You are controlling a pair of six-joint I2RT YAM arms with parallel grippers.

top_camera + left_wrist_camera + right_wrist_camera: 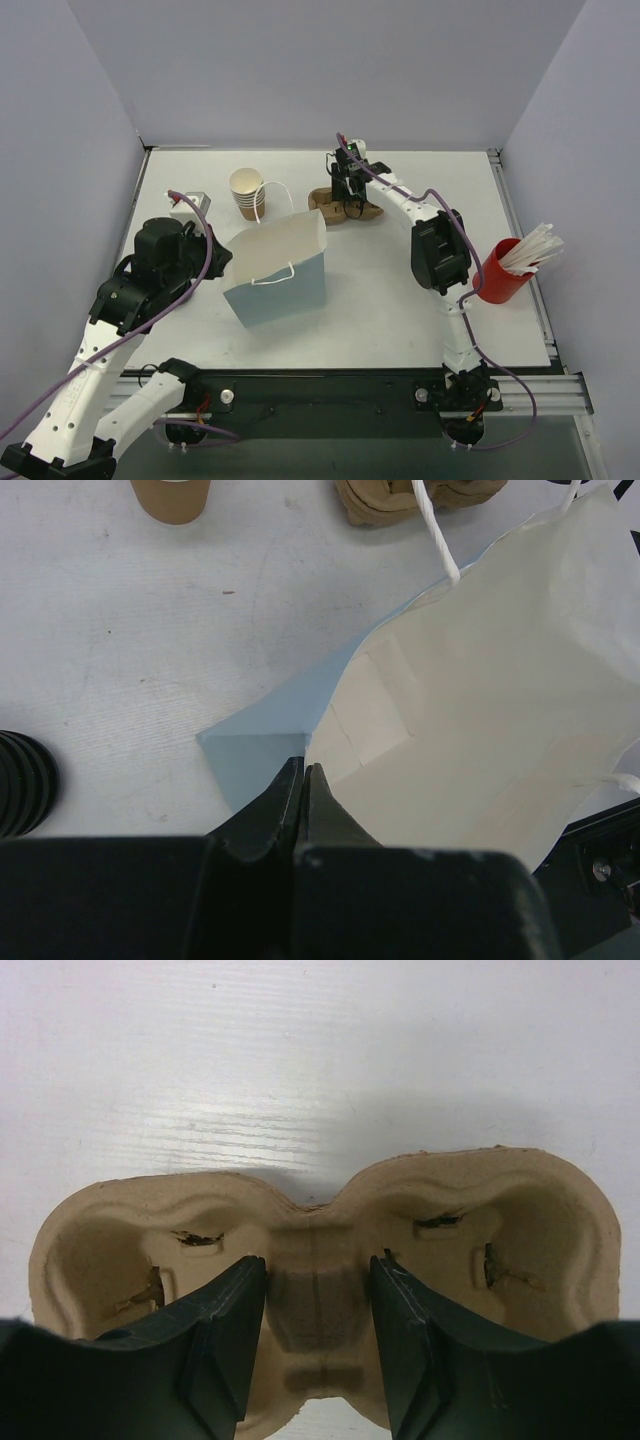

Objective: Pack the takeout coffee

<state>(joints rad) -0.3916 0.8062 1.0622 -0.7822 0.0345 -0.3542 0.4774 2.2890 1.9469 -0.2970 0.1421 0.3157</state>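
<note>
Pulp tray straddled at its bridge; bag rim pinched.

The brown moulded-pulp tray (320, 1260) is seen at 12 o'clock on the table (400, 300), both hollows empty, pulp torn at the inner tabs. The right gripper (318, 1310) is set open, one finger in each hollow. The blue paper bag (278, 270), cream inside, is held by the closed left gripper (304, 780).

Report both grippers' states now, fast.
Left gripper: shut on the paper bag at its rim.
Right gripper: open, fingers astride the pulp tray centre bridge, one in each hollow.
</note>
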